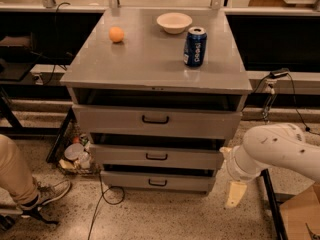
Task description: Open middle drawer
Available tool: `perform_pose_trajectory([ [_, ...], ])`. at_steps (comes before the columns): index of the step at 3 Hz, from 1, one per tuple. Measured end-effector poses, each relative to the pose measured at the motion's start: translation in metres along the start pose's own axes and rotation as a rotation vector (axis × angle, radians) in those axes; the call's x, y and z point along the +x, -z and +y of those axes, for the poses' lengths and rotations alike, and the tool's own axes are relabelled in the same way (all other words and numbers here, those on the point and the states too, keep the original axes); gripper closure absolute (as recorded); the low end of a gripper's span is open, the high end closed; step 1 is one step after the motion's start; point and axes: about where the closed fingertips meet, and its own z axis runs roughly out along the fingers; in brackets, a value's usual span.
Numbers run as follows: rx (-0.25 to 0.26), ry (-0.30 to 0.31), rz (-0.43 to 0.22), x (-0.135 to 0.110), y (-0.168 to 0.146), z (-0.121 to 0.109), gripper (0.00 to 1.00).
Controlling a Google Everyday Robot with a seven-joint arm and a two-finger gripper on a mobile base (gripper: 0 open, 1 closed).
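Observation:
The middle drawer (156,157) is a slim grey front with a small black bar handle, set between the taller top drawer (155,120) and the narrow bottom drawer (157,182) of a grey metal cabinet. My white arm (280,149) comes in from the right. My gripper (234,194) hangs low beside the cabinet's right front corner, at about the bottom drawer's height, to the right of and below the middle drawer's handle. It touches nothing.
On the cabinet top (145,59) stand an orange ball (116,34), a white bowl (174,22) and a blue soda can (195,46). A person's leg and shoe (30,194) are at the lower left. Cables and litter (75,156) lie left of the cabinet.

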Motion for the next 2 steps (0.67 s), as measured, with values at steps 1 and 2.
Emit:
perform_pose_trajectory([
  [1, 0.029, 0.003, 0.017, 0.003, -0.04, -0.02, 0.0],
  [2, 0.024, -0.033, -0.032, 0.008, -0.088, -0.035, 0.0],
])
